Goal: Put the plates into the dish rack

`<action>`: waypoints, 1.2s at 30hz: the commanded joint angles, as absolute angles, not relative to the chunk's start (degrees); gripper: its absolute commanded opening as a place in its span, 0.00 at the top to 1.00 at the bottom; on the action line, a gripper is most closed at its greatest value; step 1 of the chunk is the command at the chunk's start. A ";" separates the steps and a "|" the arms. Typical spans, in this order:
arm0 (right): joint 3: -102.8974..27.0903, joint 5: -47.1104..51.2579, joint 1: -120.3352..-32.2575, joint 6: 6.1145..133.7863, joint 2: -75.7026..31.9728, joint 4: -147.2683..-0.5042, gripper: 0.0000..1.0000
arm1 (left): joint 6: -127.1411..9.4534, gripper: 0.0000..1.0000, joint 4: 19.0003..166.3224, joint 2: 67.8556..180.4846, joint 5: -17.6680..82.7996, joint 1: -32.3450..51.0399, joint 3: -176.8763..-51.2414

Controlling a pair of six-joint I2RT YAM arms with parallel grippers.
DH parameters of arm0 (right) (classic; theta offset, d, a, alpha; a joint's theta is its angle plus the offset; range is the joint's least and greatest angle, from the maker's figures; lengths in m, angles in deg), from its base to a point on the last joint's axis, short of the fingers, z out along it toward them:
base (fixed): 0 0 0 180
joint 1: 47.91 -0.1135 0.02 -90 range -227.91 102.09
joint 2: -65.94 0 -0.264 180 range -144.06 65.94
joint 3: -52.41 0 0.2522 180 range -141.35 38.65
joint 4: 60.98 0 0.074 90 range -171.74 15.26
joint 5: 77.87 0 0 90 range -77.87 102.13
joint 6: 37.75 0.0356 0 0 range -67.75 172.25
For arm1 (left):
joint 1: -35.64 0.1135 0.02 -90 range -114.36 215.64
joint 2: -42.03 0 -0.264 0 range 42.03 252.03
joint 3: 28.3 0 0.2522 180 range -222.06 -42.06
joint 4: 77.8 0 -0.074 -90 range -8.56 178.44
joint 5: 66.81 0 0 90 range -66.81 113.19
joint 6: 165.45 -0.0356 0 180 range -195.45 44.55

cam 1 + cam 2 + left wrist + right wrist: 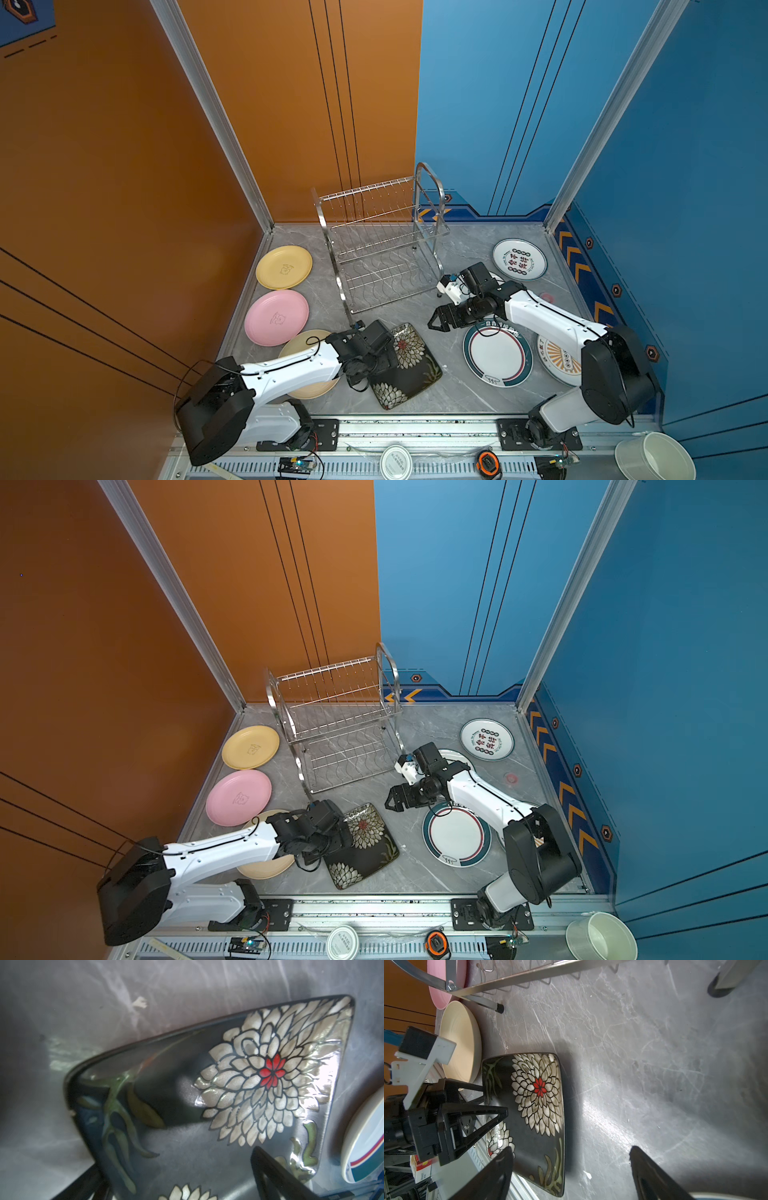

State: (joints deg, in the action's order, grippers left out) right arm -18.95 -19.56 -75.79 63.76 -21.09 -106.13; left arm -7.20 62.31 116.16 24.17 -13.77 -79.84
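The black square floral plate (409, 365) lies front centre. My left gripper (495, 1099) is open at its left edge, one finger over the face and one outside the rim. My right gripper (436, 322) hangs open and empty above bare table, between that plate and a green-rimmed white plate (497, 355). Yellow (284, 267) and pink (276, 318) plates lie at the left. My left arm partly covers a beige plate (299, 345). A plate with characters (519, 259) lies back right, a sunburst plate (559, 361) under my right arm. The steel dish rack (382, 245) holds nothing.
Another white plate (455, 754) peeks out beneath my right wrist. Off the table's front edge stand a white bucket (654, 457), a small round lid (395, 461) and an orange tape measure (487, 462). Walls close in the left, back and right sides.
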 commanded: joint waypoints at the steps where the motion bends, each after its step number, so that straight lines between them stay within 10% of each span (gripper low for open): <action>1: -19.33 -21.13 -76.47 64.90 -21.91 -108.40 0.12 | -15.46 0.02 63.83 118.60 29.06 -12.54 -83.60; 36: -9.59 -21.94 -82.88 74.84 -28.51 -100.30 0.20 | -22.52 0.19 73.33 116.52 36.53 -10.41 -73.60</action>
